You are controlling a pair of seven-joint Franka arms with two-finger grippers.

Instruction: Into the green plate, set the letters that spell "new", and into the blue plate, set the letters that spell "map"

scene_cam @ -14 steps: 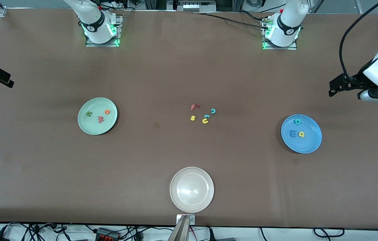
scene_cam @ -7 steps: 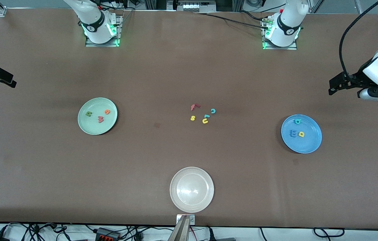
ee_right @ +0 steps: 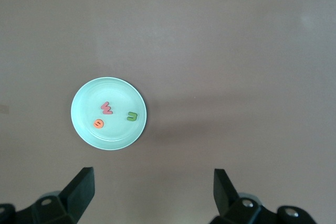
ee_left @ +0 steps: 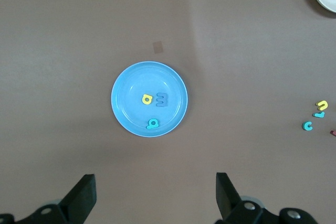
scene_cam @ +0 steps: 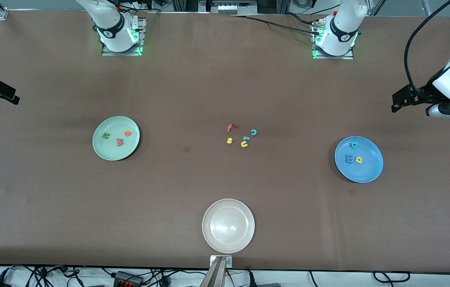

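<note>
Both end effectors, left (scene_cam: 395,104) and right (scene_cam: 12,98), spread, hover over table (scene_cam: 225,79) ends.

Whitish-beige plate (scene_cam: 228,225); stray letters (scene_cam: 241,135)

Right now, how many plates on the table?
3: green plate toward the right arm's end, blue plate toward the left arm's end, whitish-beige plate nearest the front camera. None look hidden.
</note>
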